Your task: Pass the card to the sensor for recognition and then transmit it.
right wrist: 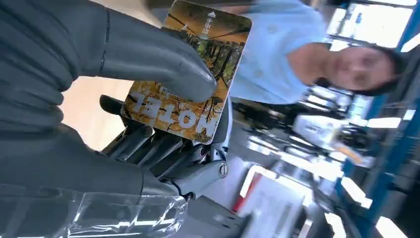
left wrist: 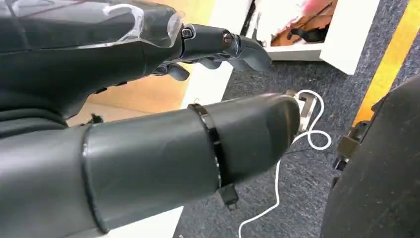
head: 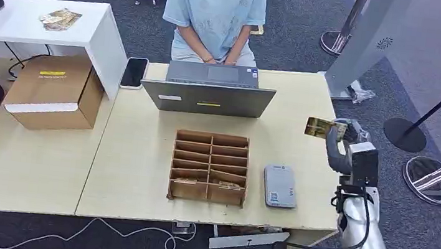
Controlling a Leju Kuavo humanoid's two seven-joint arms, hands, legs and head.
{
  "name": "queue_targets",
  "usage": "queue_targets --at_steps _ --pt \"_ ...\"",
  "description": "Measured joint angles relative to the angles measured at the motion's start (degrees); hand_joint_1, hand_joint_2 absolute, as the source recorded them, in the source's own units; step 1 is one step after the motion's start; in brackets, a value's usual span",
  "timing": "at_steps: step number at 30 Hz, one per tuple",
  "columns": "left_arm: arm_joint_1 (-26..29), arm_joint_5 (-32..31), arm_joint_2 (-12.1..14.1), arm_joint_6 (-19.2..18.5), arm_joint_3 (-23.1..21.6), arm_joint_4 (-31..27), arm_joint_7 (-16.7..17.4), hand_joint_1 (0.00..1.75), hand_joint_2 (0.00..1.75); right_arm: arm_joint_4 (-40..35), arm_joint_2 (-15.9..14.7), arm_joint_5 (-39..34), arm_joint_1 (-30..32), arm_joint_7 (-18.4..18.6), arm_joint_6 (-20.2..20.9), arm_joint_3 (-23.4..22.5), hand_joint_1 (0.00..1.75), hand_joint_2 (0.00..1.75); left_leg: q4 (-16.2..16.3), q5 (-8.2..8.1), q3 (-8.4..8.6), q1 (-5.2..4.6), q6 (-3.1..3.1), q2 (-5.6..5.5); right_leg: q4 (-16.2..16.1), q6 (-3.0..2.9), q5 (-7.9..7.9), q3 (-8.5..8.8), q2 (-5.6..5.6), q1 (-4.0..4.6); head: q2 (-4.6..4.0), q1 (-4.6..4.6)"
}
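My right hand point(head: 342, 141) is raised above the table's right edge and pinches an orange-brown picture card point(head: 318, 127). In the right wrist view the card point(right wrist: 198, 84) lies between the thick thumb and the dark fingers point(right wrist: 163, 148). The grey card sensor point(head: 279, 186) lies flat on the table, below and left of the hand, beside a cardboard card organizer point(head: 209, 166). A person in a light blue shirt point(head: 216, 11) sits across the table behind a laptop point(head: 209, 89). My left hand point(left wrist: 218, 44) hangs by the table's front edge, fingers extended and holding nothing.
A phone point(head: 134, 72) lies left of the laptop. A cardboard box point(head: 55, 91) stands on the left table beside a white cabinet point(head: 47, 23). Stanchion bases point(head: 437, 180) and a grey post point(head: 365, 41) stand right of the table. A white cable point(left wrist: 297, 144) lies on the carpet.
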Motion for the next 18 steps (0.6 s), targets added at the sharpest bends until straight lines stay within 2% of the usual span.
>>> queue_targets --at_steps 4,8,13,18 --pt "-0.14 1.25 -0.09 0.02 0.0 -0.02 -0.94 0.0 0.0 -1.73 1.88 9.2 -6.8 -0.09 -10.01 5.7 1.75 1.75 0.0 0.05 0.02 0.0 -0.06 0.02 0.06 -0.02 0.02 -0.02 0.02 0.0 0.0 0.0" --pt "-0.18 2.6 -0.09 0.0 0.0 -0.11 -1.55 0.0 0.0 -1.66 4.09 17.22 -14.07 2.54 -15.99 11.75 1.75 1.75 0.0 0.09 0.0 0.01 -0.13 0.01 0.14 -0.03 0.01 -0.06 0.02 0.0 0.0 0.02" --pt "-0.15 4.11 -0.09 0.0 0.0 -0.11 -1.71 0.0 0.0 2.28 7.46 30.4 -23.9 8.77 -22.64 19.18 1.75 1.75 0.0 0.12 -0.01 0.02 -0.16 -0.01 0.16 -0.03 0.01 -0.07 0.0 0.01 0.0 0.02" --pt "-0.12 4.13 -0.11 0.02 0.0 -0.13 -1.55 0.0 0.0 12.31 10.56 50.84 -34.14 18.4 -26.26 25.7 1.75 1.75 0.0 0.12 0.03 0.02 -0.17 0.0 0.16 -0.06 0.04 -0.08 0.03 0.02 0.0 0.02"
